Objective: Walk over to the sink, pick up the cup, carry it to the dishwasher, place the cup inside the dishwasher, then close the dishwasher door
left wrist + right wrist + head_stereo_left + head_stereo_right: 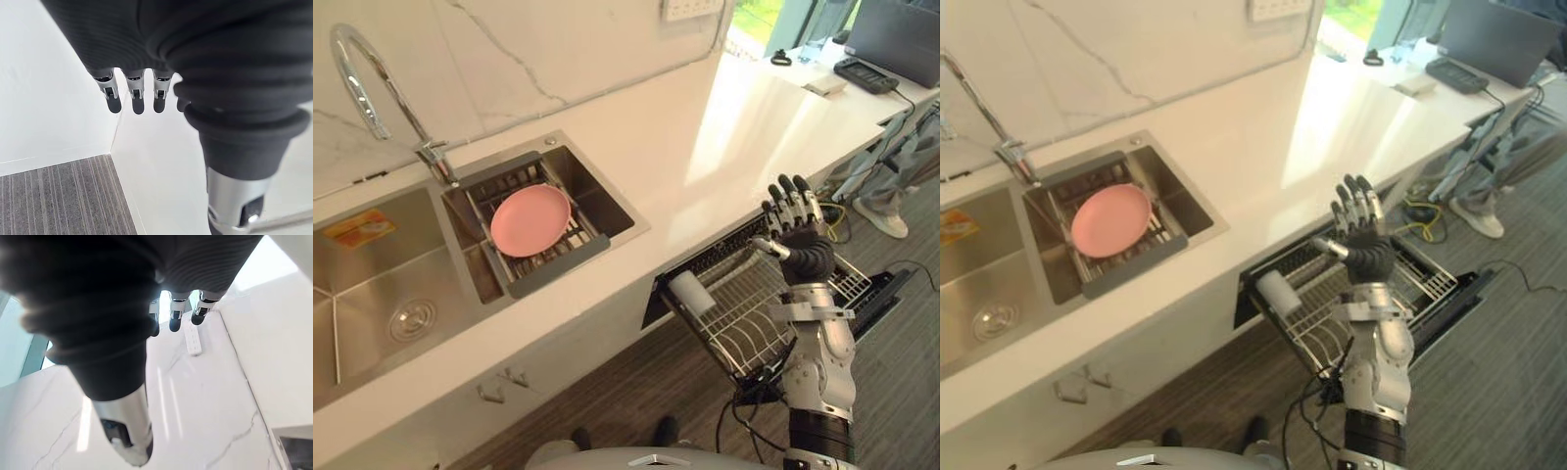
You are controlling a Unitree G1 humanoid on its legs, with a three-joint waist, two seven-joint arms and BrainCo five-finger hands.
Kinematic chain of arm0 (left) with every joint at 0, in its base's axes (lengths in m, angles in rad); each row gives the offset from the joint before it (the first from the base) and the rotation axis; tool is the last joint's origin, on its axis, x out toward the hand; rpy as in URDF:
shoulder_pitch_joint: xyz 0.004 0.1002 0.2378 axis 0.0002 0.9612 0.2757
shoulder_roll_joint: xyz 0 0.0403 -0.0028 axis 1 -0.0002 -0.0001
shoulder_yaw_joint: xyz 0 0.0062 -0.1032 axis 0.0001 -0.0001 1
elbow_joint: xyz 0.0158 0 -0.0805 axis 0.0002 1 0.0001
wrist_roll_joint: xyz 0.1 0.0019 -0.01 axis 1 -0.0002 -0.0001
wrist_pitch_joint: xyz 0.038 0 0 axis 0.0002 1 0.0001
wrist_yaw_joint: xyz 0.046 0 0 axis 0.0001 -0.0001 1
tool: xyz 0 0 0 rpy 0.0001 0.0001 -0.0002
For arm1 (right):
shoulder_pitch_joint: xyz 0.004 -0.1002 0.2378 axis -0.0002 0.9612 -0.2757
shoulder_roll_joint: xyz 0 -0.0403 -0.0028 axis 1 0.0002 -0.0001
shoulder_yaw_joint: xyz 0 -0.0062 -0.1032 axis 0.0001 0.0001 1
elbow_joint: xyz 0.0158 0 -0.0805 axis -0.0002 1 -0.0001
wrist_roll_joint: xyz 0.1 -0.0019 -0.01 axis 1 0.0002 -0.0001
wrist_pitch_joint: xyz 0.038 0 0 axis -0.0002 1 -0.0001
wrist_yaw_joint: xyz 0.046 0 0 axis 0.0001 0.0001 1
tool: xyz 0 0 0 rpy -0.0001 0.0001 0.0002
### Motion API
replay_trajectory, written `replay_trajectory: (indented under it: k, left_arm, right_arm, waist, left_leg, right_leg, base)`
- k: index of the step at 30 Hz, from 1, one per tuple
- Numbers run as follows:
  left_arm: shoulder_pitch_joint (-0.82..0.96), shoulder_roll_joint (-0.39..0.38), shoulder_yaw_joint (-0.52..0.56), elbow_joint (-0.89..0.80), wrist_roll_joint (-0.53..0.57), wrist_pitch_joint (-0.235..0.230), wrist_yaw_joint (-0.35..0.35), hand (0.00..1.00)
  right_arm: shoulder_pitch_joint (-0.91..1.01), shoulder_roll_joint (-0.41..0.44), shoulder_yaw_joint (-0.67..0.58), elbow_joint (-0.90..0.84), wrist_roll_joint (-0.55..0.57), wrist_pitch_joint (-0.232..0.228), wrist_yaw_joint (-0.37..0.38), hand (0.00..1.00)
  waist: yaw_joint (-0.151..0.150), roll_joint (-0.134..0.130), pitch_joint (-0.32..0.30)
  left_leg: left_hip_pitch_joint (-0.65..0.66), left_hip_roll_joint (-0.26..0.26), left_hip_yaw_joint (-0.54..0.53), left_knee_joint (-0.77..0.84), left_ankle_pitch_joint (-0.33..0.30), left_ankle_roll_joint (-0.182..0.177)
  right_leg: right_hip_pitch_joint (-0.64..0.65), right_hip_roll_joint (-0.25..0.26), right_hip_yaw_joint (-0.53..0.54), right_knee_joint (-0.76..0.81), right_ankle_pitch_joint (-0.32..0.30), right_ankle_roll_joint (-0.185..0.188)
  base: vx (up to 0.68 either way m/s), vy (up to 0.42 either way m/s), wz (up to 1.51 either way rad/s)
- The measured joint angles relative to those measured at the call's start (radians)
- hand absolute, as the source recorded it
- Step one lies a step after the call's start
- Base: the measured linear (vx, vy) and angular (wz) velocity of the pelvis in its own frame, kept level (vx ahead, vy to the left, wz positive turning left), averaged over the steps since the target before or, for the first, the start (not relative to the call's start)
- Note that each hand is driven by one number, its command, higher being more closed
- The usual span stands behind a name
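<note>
Left eye view showed the white cup (pixel 690 292) lying on its side in the pulled-out dishwasher rack (pixel 744 323), at the end nearer the sink (pixel 372 284). The right hand (pixel 796 240) was raised over the rack, near the cup but not touching it, fingers straight and empty. The left hand (pixel 138 100) hung with straight fingers beside a white panel (pixel 49 98).
</note>
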Motion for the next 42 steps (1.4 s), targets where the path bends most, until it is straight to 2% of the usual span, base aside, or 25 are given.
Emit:
replay_trajectory:
  k: [2,3,5,7,10,12,13,14,15,19,20,21,22,23,24,25,26,27,29,30,33,36,38,39,42]
  left_arm:
    - [0.005,0.001,0.013,0.0,0.046,0.0,0.01,0.0]
    - [0.003,0.001,0.01,-0.001,0.08,-0.002,0.01,0.0]
    - [-0.003,-0.002,0.006,-0.003,0.119,-0.007,0.009,0.0]
    - [0.01,-0.006,0.008,-0.005,0.155,-0.008,0.001,0.0]
    - [0.037,-0.022,0.017,-0.004,0.155,-0.006,-0.013,0.0]
    - [0.039,-0.038,0.013,-0.001,0.155,-0.006,-0.015,0.0]
    - [0.032,-0.038,0.008,-0.001,0.155,-0.009,-0.022,0.0]
    - [-0.034,0.035,0.008,-0.045,0.098,-0.035,-0.088,0.0]
    - [-0.032,0.026,0.008,-0.045,0.092,-0.036,-0.101,0.0]
    - [-0.036,0.014,0.006,-0.056,0.085,-0.033,-0.11,0.0]
    - [-0.044,0.01,-0.003,-0.103,0.054,-0.029,-0.128,0.0]
    - [-0.056,0.011,-0.027,-0.187,0.003,0.014,-0.172,0.0]
    - [-0.098,0.016,-0.039,-0.242,-0.085,0.106,-0.24,0.0]
    - [-0.116,0.016,-0.029,-0.253,-0.124,0.141,-0.264,0.0]
    - [-0.125,0.013,-0.013,-0.27,-0.172,0.176,-0.284,0.0]
    - [-0.125,0.002,-0.005,-0.268,-0.223,0.208,-0.297,0.0]
    - [-0.119,-0.032,-0.005,-0.264,-0.256,0.228,-0.307,0.0]
    - [-0.116,-0.048,-0.003,-0.257,-0.268,0.236,-0.313,0.0]
    - [-0.1,-0.089,0.007,-0.209,-0.285,0.246,-0.324,0.0]
    - [-0.089,-0.09,0.007,-0.191,-0.288,0.247,-0.325,0.0]
    - [-0.059,-0.081,0.006,-0.187,-0.292,0.238,-0.326,0.0]
    - [-0.064,-0.059,-0.001,-0.188,-0.277,0.208,-0.325,0.0]
    - [-0.067,-0.046,-0.021,-0.188,-0.277,0.201,-0.325,0.0]
    - [-0.073,-0.042,-0.038,-0.188,-0.276,0.201,-0.326,0.0]
    - [-0.086,-0.042,-0.059,-0.188,-0.258,0.202,-0.34,0.0]
  right_arm:
    - [0.001,-0.001,0.004,-0.006,-0.002,0.0,-0.012,0.0]
    - [0.002,-0.005,-0.008,-0.007,-0.002,0.0,-0.026,0.0]
    - [0.003,-0.017,-0.041,-0.007,-0.002,-0.003,-0.054,0.0]
    - [0.011,-0.018,-0.073,-0.034,0.0,-0.003,-0.08,0.0]
    - [0.013,-0.002,-0.073,-0.084,0.002,-0.011,-0.075,0.0]
    - [0.024,0.001,-0.075,-0.085,0.003,-0.018,-0.076,0.0]
    - [0.042,0.012,-0.076,-0.086,0.003,-0.029,-0.075,0.0]
    - [0.093,0.065,-0.073,-0.165,-0.002,-0.117,-0.087,0.0]
    - [0.08,0.065,-0.073,-0.177,-0.002,-0.119,-0.095,0.0]
    - [0.082,0.065,-0.072,-0.192,-0.002,-0.118,-0.097,0.0]
    - [0.087,0.065,-0.073,-0.206,-0.002,-0.116,-0.103,0.0]
    - [0.112,0.064,-0.078,-0.268,-0.013,-0.112,-0.142,0.0]
    - [0.129,0.064,-0.071,-0.352,-0.045,-0.083,-0.169,0.0]
    - [0.124,0.062,-0.055,-0.384,-0.073,-0.066,-0.176,0.0]
    - [0.111,0.059,-0.014,-0.412,-0.119,-0.046,-0.177,0.0]
    - [0.085,0.048,0.036,-0.435,-0.176,-0.021,-0.175,0.0]
    - [0.074,0.026,0.048,-0.449,-0.217,-0.006,-0.176,0.0]
    - [0.068,0.014,0.049,-0.45,-0.229,0.0,-0.176,0.0]
    - [0.069,-0.033,0.046,-0.447,-0.303,0.032,-0.177,0.0]
    - [0.066,-0.068,0.043,-0.437,-0.334,0.054,-0.177,0.0]
    - [0.061,-0.112,0.02,-0.402,-0.401,0.084,-0.179,0.0]
    - [0.055,-0.112,-0.007,-0.356,-0.473,0.084,-0.21,0.0]
    - [0.046,-0.112,-0.007,-0.348,-0.519,0.084,-0.228,0.0]
    - [0.039,-0.112,-0.007,-0.348,-0.529,0.085,-0.252,0.0]
    - [0.039,-0.104,-0.001,-0.348,-0.517,0.092,-0.277,0.0]
  waist:
    - [-0.003,0.001,-0.001]
    - [-0.017,-0.004,0.0]
    - [-0.028,-0.001,-0.004]
    - [-0.01,0.004,-0.008]
    - [-0.007,0.008,-0.012]
    - [-0.019,0.008,-0.01]
    - [-0.03,0.006,-0.005]
    - [-0.055,-0.057,0.034]
    - [-0.046,-0.05,0.038]
    - [-0.045,-0.014,0.06]
    - [-0.059,-0.01,0.059]
    - [-0.069,-0.006,0.055]
    - [-0.061,-0.016,0.049]
    - [-0.049,-0.026,0.043]
    - [-0.03,-0.055,0.024]
    - [-0.006,-0.072,0.005]
    - [0.0,-0.079,-0.011]
    - [0.004,-0.08,-0.011]
    - [-0.005,-0.061,-0.005]
    - [-0.004,-0.04,-0.012]
    - [-0.008,-0.018,-0.013]
    - [-0.016,-0.019,-0.013]
    - [-0.022,-0.031,-0.008]
    - [-0.03,-0.039,-0.004]
    - [-0.043,-0.041,-0.006]
  left_leg:
    - [0.006,0.003,0.024,-0.004,-0.016,0.005]
    - [0.012,0.02,0.109,-0.003,-0.018,0.011]
    - [0.016,0.035,0.18,0.004,-0.001,0.014]
    - [0.029,0.008,0.145,-0.008,0.012,0.024]
    - [0.036,-0.013,0.141,-0.038,0.012,0.034]
    - [0.038,-0.014,0.131,-0.054,0.009,0.046]
    - [0.039,-0.012,0.112,-0.058,0.015,0.054]
    - [0.027,-0.003,-0.025,-0.012,0.023,0.039]
    - [0.022,0.009,-0.022,-0.01,0.024,0.03]
    - [0.008,0.021,-0.047,-0.021,0.021,0.021]
    - [0.0,0.023,-0.079,-0.03,0.027,0.019]
    - [-0.006,0.03,-0.138,-0.045,0.045,0.01]
    - [-0.007,0.04,-0.168,-0.054,0.057,-0.009]
    - [-0.004,0.044,-0.149,-0.054,0.063,-0.017]
    - [-0.02,0.046,-0.123,-0.034,0.077,-0.026]
    - [-0.054,0.053,-0.117,-0.001,0.067,-0.039]
    - [-0.07,0.065,-0.115,-0.003,0.061,-0.051]
    - [-0.072,0.073,-0.093,-0.009,0.052,-0.051]
    - [-0.076,0.102,0.022,0.002,0.06,-0.059]
    - [-0.081,0.096,0.035,-0.009,0.074,-0.058]
    - [-0.067,0.061,0.027,-0.082,0.136,-0.045]
    - [-0.07,0.043,0.009,-0.083,0.151,-0.035]
    - [-0.07,0.036,0.01,-0.089,0.152,-0.033]
    - [-0.075,0.029,0.015,-0.091,0.149,-0.034]
    - [-0.089,0.024,0.03,-0.092,0.155,-0.028]
  right_leg:
    - [0.033,-0.008,-0.044,0.0,-0.014,0.012]
    - [0.058,-0.025,-0.095,0.0,-0.021,0.022]
    - [0.088,-0.042,-0.153,0.001,-0.02,0.034]
    - [0.12,-0.068,-0.181,0.005,-0.008,0.055]
    - [0.105,-0.097,-0.183,0.046,-0.013,0.072]
    - [0.042,-0.145,-0.166,0.211,-0.064,0.079]
    - [-0.02,-0.196,-0.139,0.384,-0.098,0.059]
    - [-0.087,-0.196,0.109,0.559,-0.131,0.037]
    - [-0.081,-0.184,0.105,0.542,-0.134,0.041]
    - [-0.078,-0.156,0.149,0.508,-0.136,0.044]
    - [-0.072,-0.146,0.183,0.502,-0.136,0.044]
    - [-0.044,-0.121,0.234,0.463,-0.144,0.042]
    - [0.035,-0.092,0.245,0.359,-0.148,0.069]
    - [0.069,-0.086,0.233,0.299,-0.152,0.09]
    - [0.103,-0.083,0.207,0.233,-0.164,0.111]
    - [0.114,-0.069,0.175,0.19,-0.174,0.118]
    - [0.119,-0.056,0.158,0.166,-0.178,0.119]
    - [0.126,-0.053,0.154,0.157,-0.18,0.118]
    - [0.154,-0.053,0.118,0.131,-0.187,0.123]
    - [0.151,-0.058,0.105,0.13,-0.188,0.125]
    - [0.143,-0.082,0.095,0.129,-0.19,0.127]
    - [0.144,-0.094,0.075,0.131,-0.19,0.127]
    - [0.144,-0.1,0.076,0.131,-0.19,0.127]
    - [0.136,-0.104,0.079,0.132,-0.191,0.129]
    - [0.112,-0.111,0.087,0.133,-0.19,0.132]
  base:
    - [-0.01,0.014,0.62]
    - [0.02,0.041,0.99]
    - [0.03,0.084,1.09]
    - [0.03,0.143,0.73]
    - [0.02,0.099,0.11]
    - [0.0,0.11,0.14]
    - [0.01,0.188,1.66]
    - [0.03,0.131,1.58]
    - [0.04,0.062,1.42]
    - [0.01,-0.005,0.06]
    - [0.02,0.048,0.94]
    - [0.05,0.041,1.48]
    - [0.09,-0.006,1.38]
    - [0.13,-0.111,0.71]
    - [0.12,-0.273,0.08]
    - [0.12,-0.306,0.08]
    - [0.07,-0.245,0.17]
    - [0.06,-0.115,0.44]
    - [0.0,-0.055,0.51]
    - [-0.02,0.001,0.33]
    - [0.0,0.077,0.23]
    - [-0.04,0.06,0.22]
    - [-0.07,0.032,-0.01]
    - [-0.08,0.024,-0.07]
    - [-0.09,0.036,-0.14]
